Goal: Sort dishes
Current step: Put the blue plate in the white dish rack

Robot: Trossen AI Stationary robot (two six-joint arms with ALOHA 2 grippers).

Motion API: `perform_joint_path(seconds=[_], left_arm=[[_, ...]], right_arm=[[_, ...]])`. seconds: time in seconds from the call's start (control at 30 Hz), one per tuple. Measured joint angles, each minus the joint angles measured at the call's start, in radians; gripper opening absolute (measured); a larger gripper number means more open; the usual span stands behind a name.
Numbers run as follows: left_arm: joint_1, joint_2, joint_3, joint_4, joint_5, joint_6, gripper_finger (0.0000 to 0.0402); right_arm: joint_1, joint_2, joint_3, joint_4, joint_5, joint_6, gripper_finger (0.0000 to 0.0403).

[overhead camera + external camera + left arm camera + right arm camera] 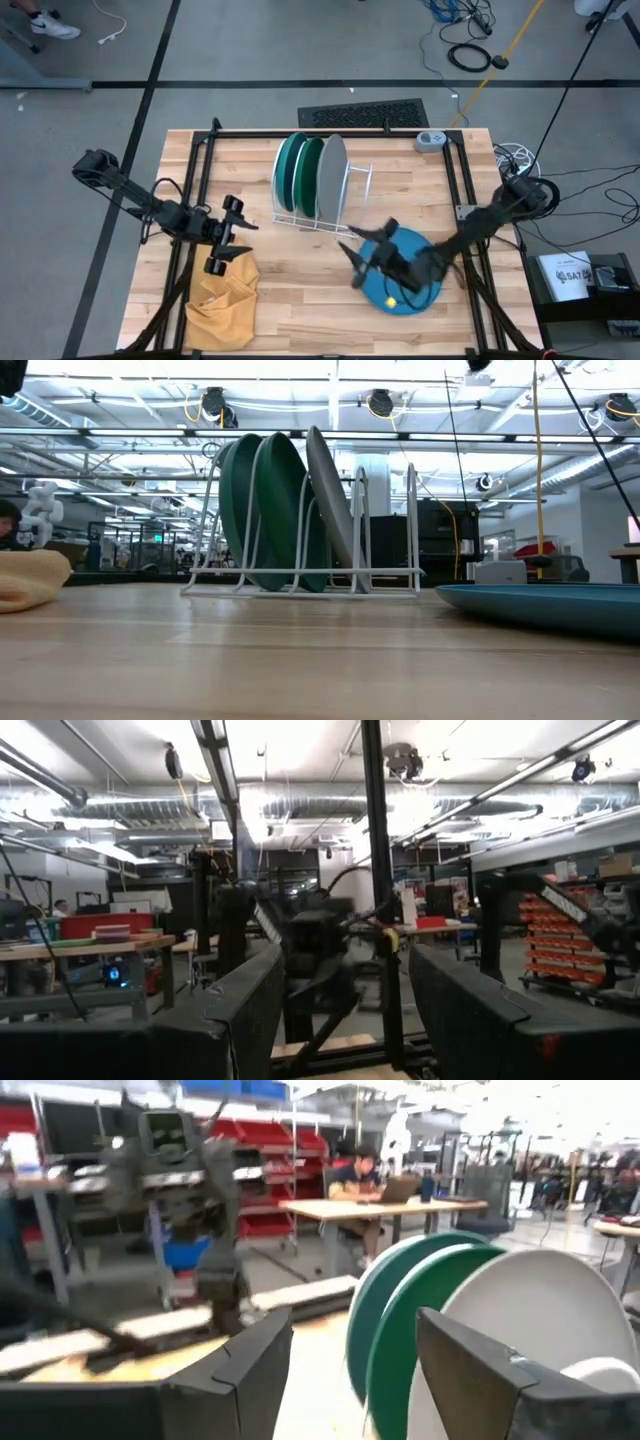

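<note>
Three plates stand on edge in the white wire rack (355, 195): a teal one (289, 168), a dark green one (311, 175) and a grey one (332, 180). They also show in the low view, the teal plate (236, 510), the green plate (285, 510) and the grey plate (335, 510). The light blue plate (415, 270) lies flat on the table at the right and shows in the low view (545, 602). My right gripper (354, 265) is open and empty over the blue plate's left edge. My left gripper (232, 236) is open and empty above the mustard-yellow cloth (222, 295).
The rack has free slots on its right side. A small grey device (430, 140) sits at the table's far edge. A black frame (200, 170) runs round the table. A small yellow spot (390, 298) shows on my right arm. A person sits at a desk in the room behind (355, 1175).
</note>
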Motion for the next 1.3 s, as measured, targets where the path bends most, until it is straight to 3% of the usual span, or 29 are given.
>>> perform_joint_path(seconds=[0.2, 0.37, 0.5, 0.7, 0.9, 1.0, 1.13, 1.3], left_arm=[[0.0, 0.0, 0.0, -0.044, 0.0, 0.0, 0.0217], [0.0, 0.0, 0.0, -0.054, -0.002, 0.0, 0.0217], [0.0, 0.0, 0.0, -0.052, -0.003, 0.0, 0.0217], [0.0, 0.0, 0.0, -0.051, -0.003, 0.001, 0.0217], [0.0, 0.0, 0.0, -0.051, -0.004, 0.001, 0.0217], [0.0, 0.0, 0.0, -0.052, -0.004, 0.001, 0.0217], [0.0, 0.0, 0.0, -0.054, -0.005, 0.002, 0.0217], [0.0, 0.0, 0.0, -0.058, -0.007, 0.001, 0.0217]], right_arm=[[0.178, -0.064, 0.099, -0.395, 0.142, 0.243, 0.0204], [0.227, -0.036, 0.223, -0.717, 0.13, 0.512, 0.0203], [0.202, 0.027, 0.323, -0.988, -0.039, 0.763, 0.0203], [0.118, 0.155, 0.519, -1.454, -0.404, 1.143, 0.0203], [0.053, 0.268, 0.724, -1.919, -0.614, 1.348, 0.0203], [0.017, 0.332, 0.792, -2.092, -0.793, 1.413, 0.0203], [-0.022, 0.426, 0.81, -2.166, -1.007, 1.437, 0.0203], [-0.043, 0.486, 0.811, -2.082, -1.03, 1.392, 0.0203]])
